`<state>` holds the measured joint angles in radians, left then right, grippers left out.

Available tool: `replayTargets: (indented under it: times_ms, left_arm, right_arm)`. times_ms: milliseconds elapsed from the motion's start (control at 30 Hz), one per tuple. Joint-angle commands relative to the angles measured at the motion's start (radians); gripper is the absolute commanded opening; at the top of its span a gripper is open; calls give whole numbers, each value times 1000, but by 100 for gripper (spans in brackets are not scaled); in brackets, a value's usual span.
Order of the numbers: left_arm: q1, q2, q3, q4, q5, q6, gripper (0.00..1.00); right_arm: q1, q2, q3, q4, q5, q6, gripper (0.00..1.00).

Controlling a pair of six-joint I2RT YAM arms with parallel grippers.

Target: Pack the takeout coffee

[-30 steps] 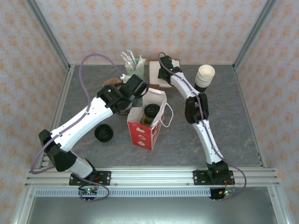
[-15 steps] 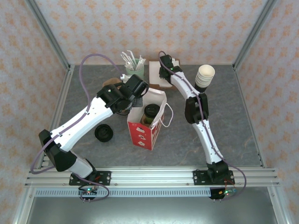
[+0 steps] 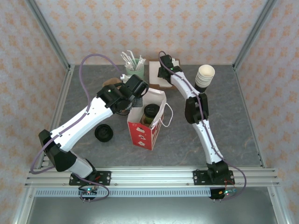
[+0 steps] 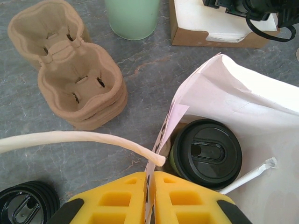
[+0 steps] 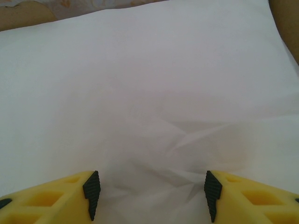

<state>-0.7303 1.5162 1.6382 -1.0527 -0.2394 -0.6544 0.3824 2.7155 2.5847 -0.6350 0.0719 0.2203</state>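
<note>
Black-lidded dark-green paper cup (image 4: 206, 153) unmoved, seemingly packed, in red-and-white paper bag (image 3: 145, 133); left gripper (image 4: 150, 186) pinching bag rim, right gripper (image 5: 149, 193) agape, empty.

The top camera looks down from above and behind me on the whole surface (image 3: 224, 126). With my close, downward left wrist camera it shares the bag (image 4: 243, 98); the right faces white paper (image 5: 149, 93) closely.
</note>
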Motion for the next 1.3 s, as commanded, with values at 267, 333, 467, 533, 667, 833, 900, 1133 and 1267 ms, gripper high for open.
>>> replayTargets:
  times_ms: [267, 333, 467, 533, 667, 833, 900, 1133, 1267]
  left_arm:
    - [10, -32, -16, -21, 2, 10, 12]
    - [10, -33, -14, -23, 3, 10, 12]
    - [9, -31, -13, -23, 3, 12, 12]
    - [9, -31, -13, -25, 3, 11, 12]
    - [9, -33, -13, -26, 2, 12, 12]
    - [11, -33, -13, -28, 2, 13, 12]
    - [9, -31, -13, -27, 4, 12, 12]
    - [10, -30, -13, -28, 5, 15, 12]
    - [9, -33, -13, -28, 5, 14, 12]
  right_arm:
    - [-3, 31, -2, -6, 33, 3, 56]
    - [-2, 28, 1, -7, 27, 4, 52]
    - [-3, 23, 3, -7, 16, 5, 38]
    - [-2, 19, 3, -6, 12, 5, 32]
    - [-2, 16, 5, -5, 2, 5, 23]
    - [-3, 3, 6, -5, -5, 9, 21]
    - [-2, -5, 6, -3, -9, 10, 21]
    - [-3, -52, 20, -2, -25, 7, 15]
    - [-2, -88, 33, -4, -37, 5, 10]
